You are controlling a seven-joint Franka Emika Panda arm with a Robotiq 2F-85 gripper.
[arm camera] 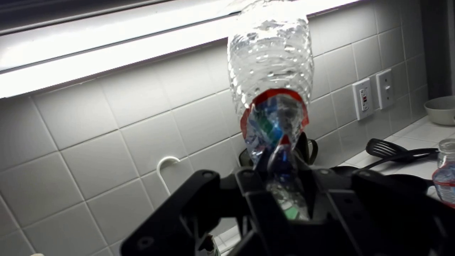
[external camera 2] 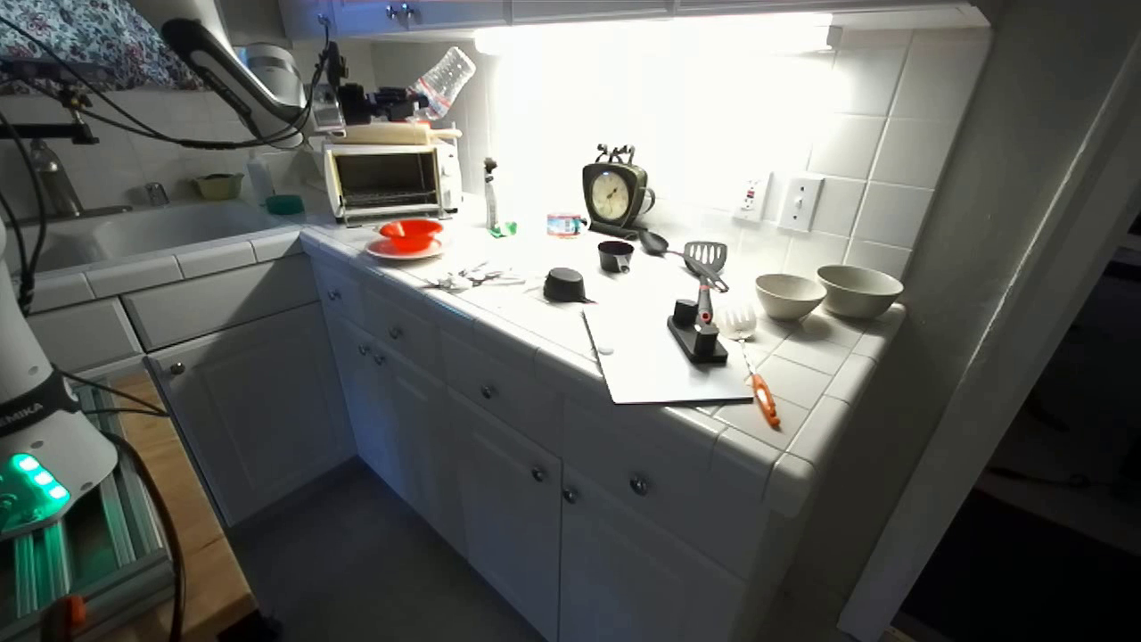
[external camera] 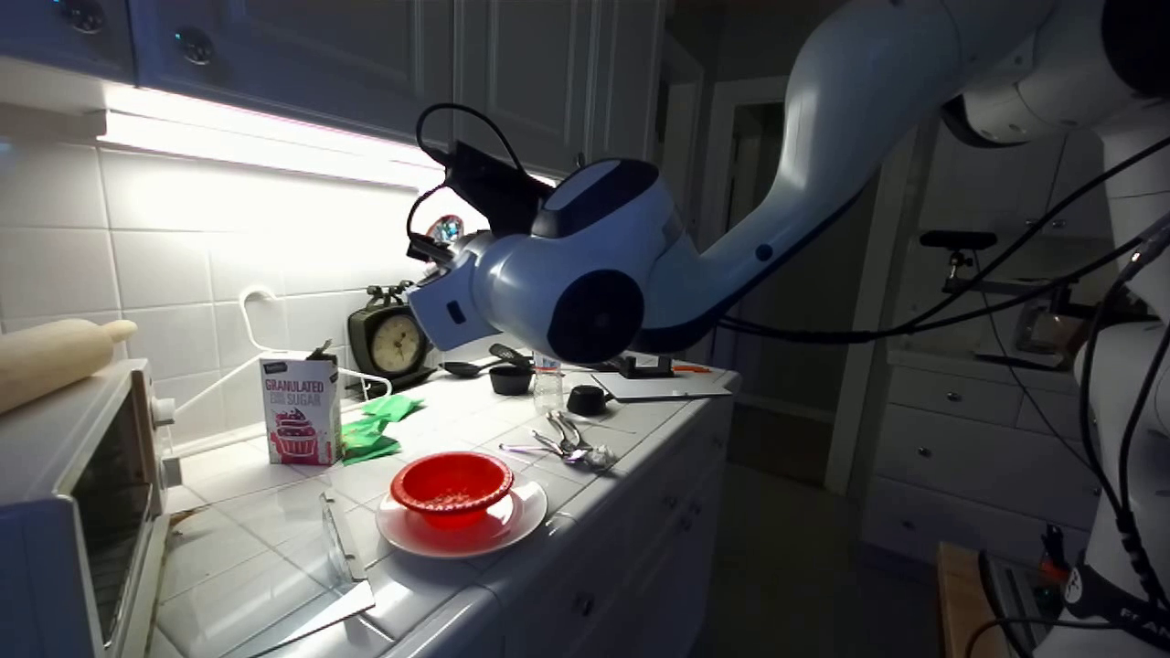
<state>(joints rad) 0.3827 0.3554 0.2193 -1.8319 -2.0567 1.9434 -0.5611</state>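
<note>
Wrist view: the black two-finger gripper [arm camera: 283,170] has its jaws closed on one crumpled clear plastic bottle [arm camera: 272,67] with a red-edged label [arm camera: 275,115], holding it tilted, free end raised, above the level of the white tiled counter surface [external camera 2: 807,357]. That mid-air hold appears to be the step in hand; the next move calls for a steady pinch, since the thin plastic could buckle. One second clear bottle [arm camera: 446,174] stands upright on the surface; one red bowl [external camera: 454,519] sits on one white plate [external camera: 530,514] near the front edge. Two black measuring cups [external camera 2: 564,285] rest between front and back edges; two pale round bowls [external camera 2: 789,299] stand near a back corner.
</note>
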